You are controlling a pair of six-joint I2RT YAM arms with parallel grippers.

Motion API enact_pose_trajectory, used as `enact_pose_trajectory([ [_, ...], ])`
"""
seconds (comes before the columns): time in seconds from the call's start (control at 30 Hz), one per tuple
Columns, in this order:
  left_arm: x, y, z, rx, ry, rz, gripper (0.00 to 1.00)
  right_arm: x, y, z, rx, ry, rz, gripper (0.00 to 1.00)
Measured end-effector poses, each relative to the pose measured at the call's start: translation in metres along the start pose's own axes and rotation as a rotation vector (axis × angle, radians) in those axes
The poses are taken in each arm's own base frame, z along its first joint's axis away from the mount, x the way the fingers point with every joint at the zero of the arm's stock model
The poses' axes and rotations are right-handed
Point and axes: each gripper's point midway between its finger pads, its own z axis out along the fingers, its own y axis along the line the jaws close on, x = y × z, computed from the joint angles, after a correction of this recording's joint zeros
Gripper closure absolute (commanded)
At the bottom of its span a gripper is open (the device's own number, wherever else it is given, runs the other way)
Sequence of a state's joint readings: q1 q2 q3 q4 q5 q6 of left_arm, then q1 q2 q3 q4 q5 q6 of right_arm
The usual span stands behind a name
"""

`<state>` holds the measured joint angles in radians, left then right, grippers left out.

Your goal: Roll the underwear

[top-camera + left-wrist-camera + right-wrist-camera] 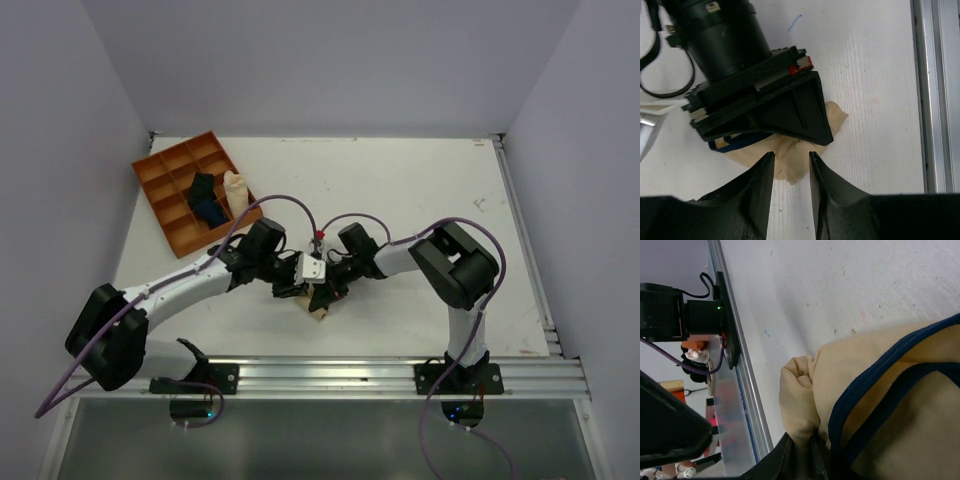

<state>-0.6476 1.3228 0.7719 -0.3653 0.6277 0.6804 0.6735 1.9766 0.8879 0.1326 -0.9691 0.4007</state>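
Note:
The underwear [320, 304] is a small beige cloth with a dark edge band, bunched on the white table near the front middle. In the right wrist view the underwear [880, 405] fills the lower right, and my right gripper [802, 460] is shut on a folded lobe of it. In the left wrist view my left gripper [791, 165] is open, its fingertips [767, 167] on either side of a beige corner of the underwear [792, 160]. The right gripper's black body [765, 110] lies over most of the cloth there. Both grippers meet at the cloth in the top view, left [292, 288] and right [325, 292].
An orange divided tray [170, 195] stands at the back left, holding a dark blue roll [205, 200] and a cream roll [235, 193]. A metal rail [400, 372] runs along the table's front edge, close to the cloth. Grey walls enclose the table.

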Motion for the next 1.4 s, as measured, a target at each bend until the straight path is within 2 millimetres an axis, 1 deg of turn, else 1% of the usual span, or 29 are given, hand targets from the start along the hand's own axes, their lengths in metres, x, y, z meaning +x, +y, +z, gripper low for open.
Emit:
enact_pose_trajectory([
  [0.03,0.003,-0.003,0.006,0.022,0.012,0.023,0.59,0.000,0.000,0.000,-0.001,0.001,0.001,0.81],
  [0.07,0.007,-0.005,0.010,0.039,0.025,0.035,0.59,0.000,0.000,0.000,0.000,0.001,0.002,0.81],
  [0.17,0.031,-0.011,0.026,0.097,0.091,0.016,0.59,0.000,0.000,-0.001,0.000,0.001,0.004,0.81],
  [0.23,0.041,-0.014,0.031,0.113,0.118,0.004,0.59,0.000,0.000,-0.001,0.000,0.002,0.005,0.81],
  [0.4,0.042,-0.009,0.034,0.084,0.129,0.029,0.58,0.001,0.000,-0.001,0.000,0.001,0.006,0.81],
  [0.5,0.043,-0.007,0.035,0.074,0.132,0.038,0.60,0.001,-0.001,-0.001,-0.001,0.001,0.008,0.81],
  [0.53,0.043,-0.007,0.036,0.073,0.131,0.040,0.62,0.001,-0.001,-0.001,-0.002,0.001,0.008,0.81],
  [0.57,0.043,-0.007,0.036,0.075,0.132,0.040,0.68,0.001,-0.001,-0.001,-0.003,0.001,0.009,0.81],
  [0.63,0.045,-0.009,0.038,0.084,0.134,0.036,0.74,0.001,-0.001,-0.002,-0.004,0.002,0.011,0.80],
  [0.67,0.046,-0.010,0.039,0.092,0.134,0.036,0.80,0.001,-0.001,-0.002,-0.004,0.002,0.011,0.77],
  [0.73,0.046,-0.011,0.041,0.110,0.129,0.042,0.86,0.002,0.000,-0.003,-0.002,0.000,0.011,0.73],
  [0.77,0.044,-0.011,0.042,0.123,0.126,0.044,0.89,0.003,0.000,-0.004,0.006,-0.006,0.009,0.68],
  [0.9,0.038,-0.010,0.049,0.178,0.111,0.039,0.93,0.006,0.002,-0.016,0.087,-0.059,-0.007,0.58],
  [1.0,0.034,-0.009,0.054,0.220,0.094,0.020,0.93,0.008,0.001,-0.027,0.162,-0.111,-0.011,0.55],
  [1.13,0.031,-0.006,0.057,0.266,0.080,-0.009,0.94,0.011,-0.004,-0.046,0.285,-0.195,-0.004,0.52],
  [1.23,0.030,-0.005,0.059,0.296,0.081,-0.039,0.94,0.020,-0.015,-0.060,0.390,-0.245,0.036,0.52],
  [1.3,0.029,-0.005,0.061,0.318,0.081,-0.061,0.94,0.022,-0.019,-0.069,0.450,-0.278,0.052,0.51],
  [1.37,0.028,-0.004,0.063,0.341,0.084,-0.085,0.94,0.025,-0.025,-0.083,0.533,-0.325,0.067,0.51],
  [1.4,0.028,-0.004,0.064,0.354,0.085,-0.099,0.94,0.028,-0.028,-0.094,0.584,-0.354,0.072,0.51],
])
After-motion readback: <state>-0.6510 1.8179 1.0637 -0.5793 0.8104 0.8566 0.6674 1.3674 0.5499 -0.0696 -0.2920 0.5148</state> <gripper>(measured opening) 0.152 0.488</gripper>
